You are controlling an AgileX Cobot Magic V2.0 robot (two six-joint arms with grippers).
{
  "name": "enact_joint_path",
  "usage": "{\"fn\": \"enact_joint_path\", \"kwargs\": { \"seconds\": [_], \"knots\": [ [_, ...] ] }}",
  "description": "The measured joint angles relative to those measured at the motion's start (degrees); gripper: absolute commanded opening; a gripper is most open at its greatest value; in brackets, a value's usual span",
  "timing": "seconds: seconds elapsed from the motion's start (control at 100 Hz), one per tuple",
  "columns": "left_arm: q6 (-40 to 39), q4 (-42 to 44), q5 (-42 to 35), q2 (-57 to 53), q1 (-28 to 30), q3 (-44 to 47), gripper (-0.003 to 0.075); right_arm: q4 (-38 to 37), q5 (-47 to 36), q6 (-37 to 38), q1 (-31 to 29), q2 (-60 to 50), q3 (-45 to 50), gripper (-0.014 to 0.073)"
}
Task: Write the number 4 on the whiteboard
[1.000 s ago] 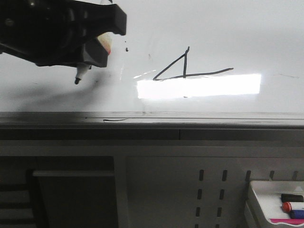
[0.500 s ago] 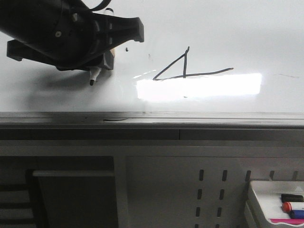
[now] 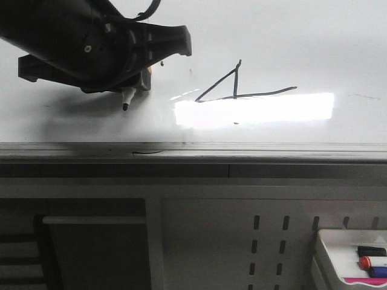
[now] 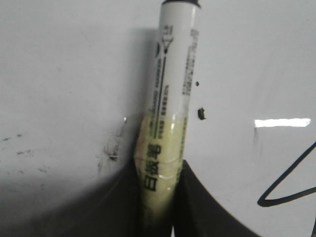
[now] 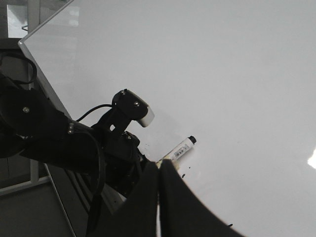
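At the near edge sat a white tray (image 3: 338, 257) of coloured markers. Beyond it lay the whiteboard (image 3: 290, 36), its number 4 (image 3: 236, 84) drawn mid-board. The left end effector (image 3: 136, 84) hovered left of the figure, clamped on a white marker (image 4: 170, 98), tip down. The right end effector (image 5: 159, 197) had its fingers pressed together.

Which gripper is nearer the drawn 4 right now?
Left. The left gripper, jaws shut on the marker, hangs just left of the number 4. The right gripper is out of the front view, farther off.
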Motion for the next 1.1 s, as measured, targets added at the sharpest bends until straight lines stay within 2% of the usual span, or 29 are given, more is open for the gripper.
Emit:
{"fn": "enact_joint_path", "kwargs": {
  "seconds": [0.33, 0.41, 0.58, 0.94, 1.1],
  "knots": [
    [-0.12, 0.0, 0.0, 0.11, 0.0, -0.22, -0.0015, 0.0, 0.0, 0.0, 0.0, 0.0, 0.0, -0.0063],
    [-0.12, 0.0, 0.0, 0.11, 0.0, -0.22, 0.003, 0.0, 0.0, 0.0, 0.0, 0.0, 0.0, -0.0063],
    [-0.12, 0.0, 0.0, 0.21, 0.0, -0.22, 0.0185, 0.0, 0.0, 0.0, 0.0, 0.0, 0.0, -0.0063],
    [-0.12, 0.0, 0.21, 0.21, -0.21, -0.22, 0.0204, 0.1, 0.0, 0.0, 0.0, 0.0, 0.0, -0.0063],
    [-0.12, 0.0, 0.35, 0.33, -0.21, -0.34, 0.0312, 0.57, 0.0, 0.0, 0.0, 0.0, 0.0, -0.0063]
  ]
}}
